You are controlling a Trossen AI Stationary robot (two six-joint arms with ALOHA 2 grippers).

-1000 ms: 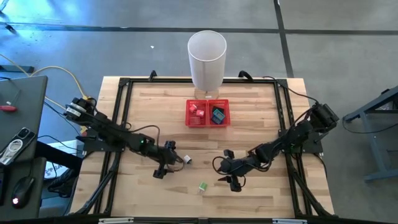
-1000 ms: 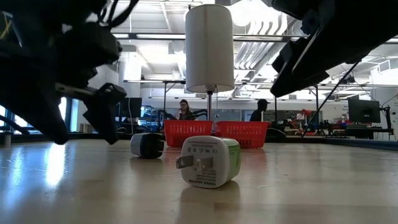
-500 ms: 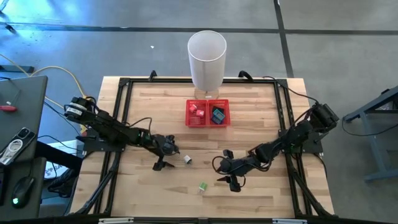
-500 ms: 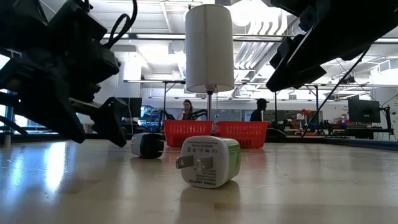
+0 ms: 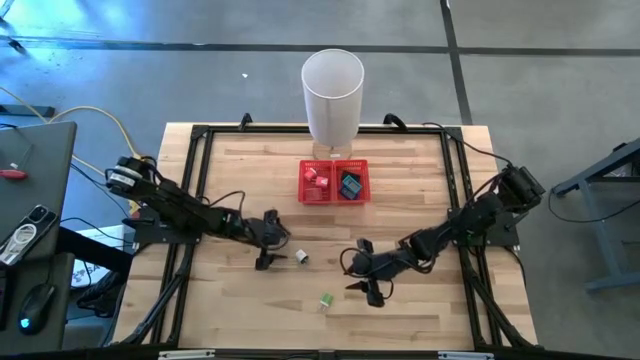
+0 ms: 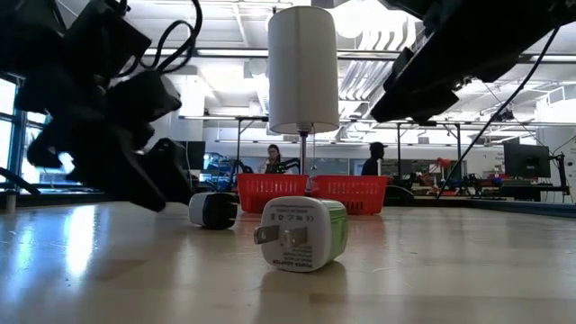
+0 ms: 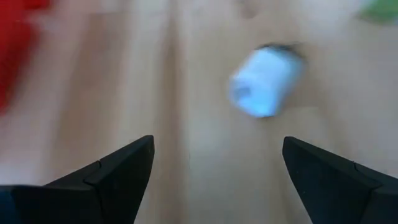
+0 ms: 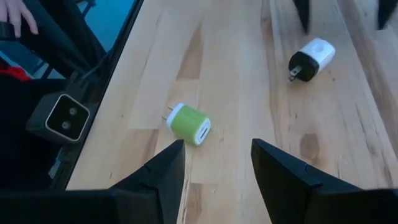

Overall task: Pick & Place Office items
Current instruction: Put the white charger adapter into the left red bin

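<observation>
A white and dark plug block lies on its side on the wooden table, also in the low view. My left gripper stands open just left of it, low over the table; the block lies ahead of its fingers, apart from them. A green and white plug block lies on its side near the front edge. My right gripper hovers part open to its right, the green block ahead of its fingers. Several small items lie in the red mesh tray.
A tall white lamp stands behind the tray at the far edge. A black frame runs round the table top. Bare wood lies between the tray and the two loose blocks. People show in the room beyond.
My left gripper has sunk toward the table and swung a little toward the white and dark block, tipping as it went. It stays open. My right gripper has kept its place. Neither block has moved.
</observation>
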